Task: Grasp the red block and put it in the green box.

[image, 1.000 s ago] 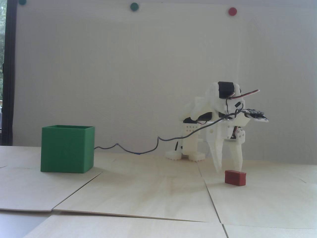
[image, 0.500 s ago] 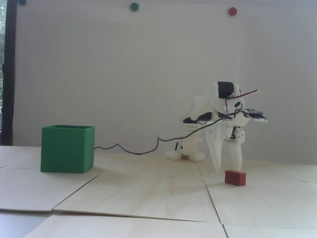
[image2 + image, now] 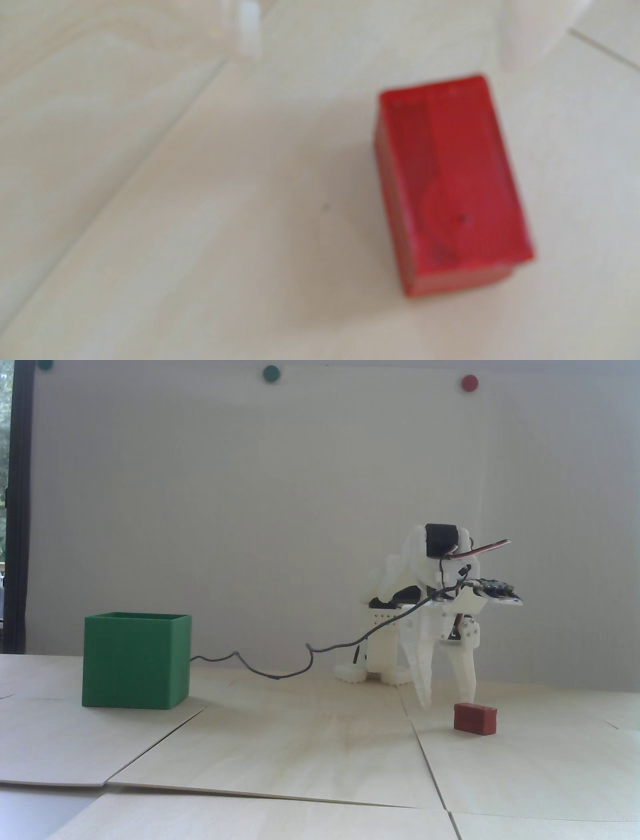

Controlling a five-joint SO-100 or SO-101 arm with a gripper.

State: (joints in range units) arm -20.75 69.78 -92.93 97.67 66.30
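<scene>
Hanging my tool spread wide just above the tabletop, I see the red block lying off to its right in the fixed view, not between the fingers. Closing now could clip a corner and knock it aside, far from the green box.

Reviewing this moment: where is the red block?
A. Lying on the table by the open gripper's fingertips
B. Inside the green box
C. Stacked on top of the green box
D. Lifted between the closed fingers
A: in the fixed view the red block sits flat on the table by the open gripper, far from the green box.
</scene>
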